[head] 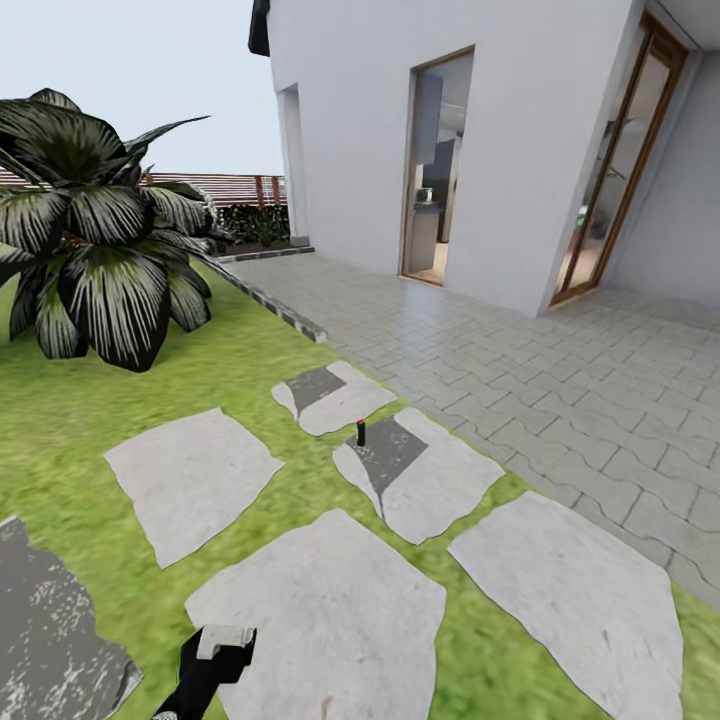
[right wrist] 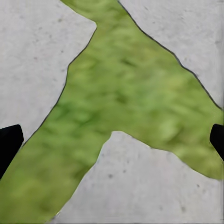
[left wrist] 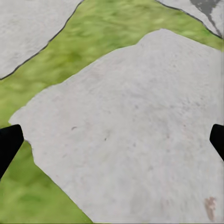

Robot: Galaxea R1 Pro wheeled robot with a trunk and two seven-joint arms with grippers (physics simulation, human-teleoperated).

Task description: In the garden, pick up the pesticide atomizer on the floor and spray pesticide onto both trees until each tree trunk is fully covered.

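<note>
A tiny dark upright bottle, apparently the pesticide atomizer [head: 360,433], stands on a pale stepping stone [head: 425,480] a few stones ahead of me; its details are too small to make out. The trees and their trunks are out of view. My left gripper [left wrist: 112,140] is open, its black fingertips [left wrist: 9,144] spread wide over a bare stone slab. My right gripper [right wrist: 112,140] is open too, above a strip of grass floor [right wrist: 126,93] between slabs. Part of my left arm [head: 205,670] shows low in the head view.
Several flat stepping stones [head: 320,610] lie in the lawn [head: 60,420]. A dark-leaved palm [head: 95,230] stands at the left. A grey paved terrace [head: 560,370] and white house with open doorway [head: 438,165] are at the right. A slat fence [head: 235,187] lies far back.
</note>
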